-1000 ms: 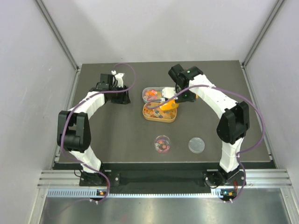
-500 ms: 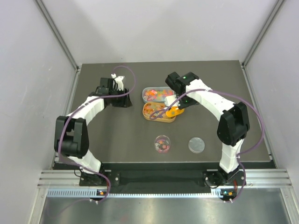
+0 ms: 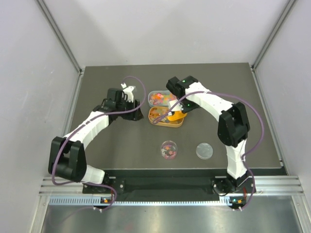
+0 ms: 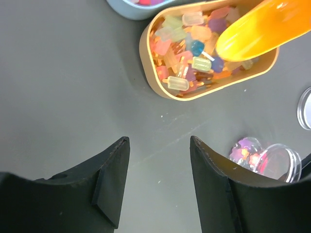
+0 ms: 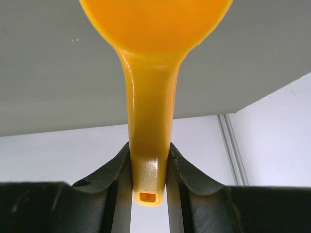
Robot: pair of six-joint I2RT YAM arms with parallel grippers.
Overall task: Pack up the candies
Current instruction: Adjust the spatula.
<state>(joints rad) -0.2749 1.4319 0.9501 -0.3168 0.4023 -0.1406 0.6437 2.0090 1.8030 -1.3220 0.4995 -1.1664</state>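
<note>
The candies fill a tan oval tray, small and multicoloured. More candies lie in a small round clear jar nearer the arms. My right gripper is shut on the handle of an orange scoop. The scoop's bowl hangs over the right end of the tan tray. My left gripper is open and holds nothing. It hovers over bare table just left of the tray. The right wrist view shows the inside of the scoop's bowl and its handle, no candies.
A clear grey tub with more sweets sits behind the tan tray. The jar's round lid lies on the table to the right of the jar. Grey walls enclose the dark table.
My left gripper has moved right, closer to the tan tray. My right arm has swung left, keeping the scoop over the tray's right end.
</note>
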